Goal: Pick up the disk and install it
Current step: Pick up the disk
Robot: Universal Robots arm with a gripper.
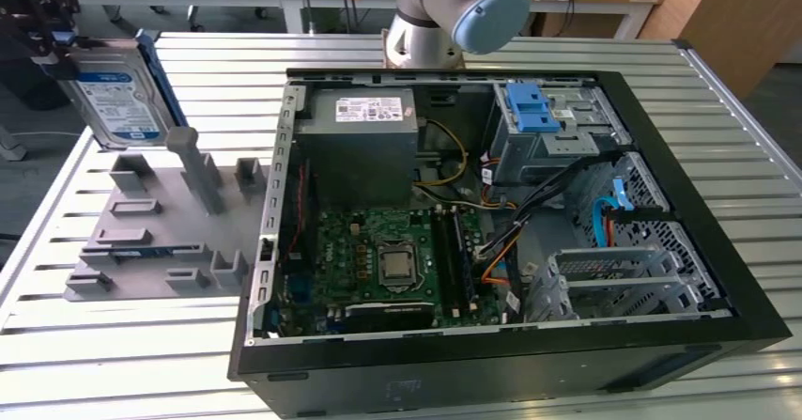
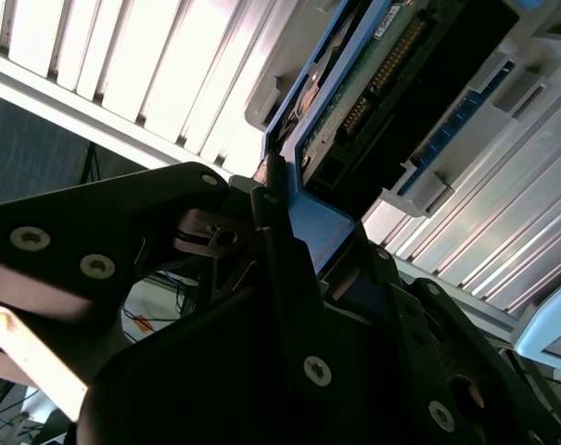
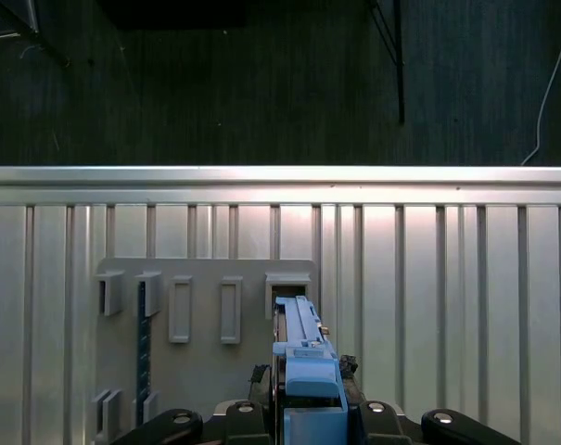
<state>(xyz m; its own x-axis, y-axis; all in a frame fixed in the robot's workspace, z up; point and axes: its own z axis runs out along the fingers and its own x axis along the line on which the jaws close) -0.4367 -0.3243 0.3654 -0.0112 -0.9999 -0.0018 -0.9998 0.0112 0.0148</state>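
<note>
Silver and flat, the disk [image 1: 115,101] stands on its edge right over the grey holder plate [image 1: 150,241]. Its white-and-blue label faces the exterior camera. A blue plastic frame [image 3: 308,371] runs along its edges. I cannot tell if its low edge touches the plate or hangs just above it.

The gripper [image 2: 322,239] is clenched on the disk. In both wrist views its black fingers [image 3: 261,375] press on the blue frame from two sides. In the first wrist view the disk lines up with an end slot [image 3: 289,286] of the plate.

The plate lies on a table of metal slats [image 1: 539,52]. The computer case lies on its side just beside the plate, toward the exterior view's right. Inside the case are a big grey metal box [image 1: 363,147], a green board [image 1: 376,251], and a grey cage with a blue latch [image 1: 549,119]. The cage is on the side far from the plate. The robot arm's base [image 1: 457,11] stands behind the case.
</note>
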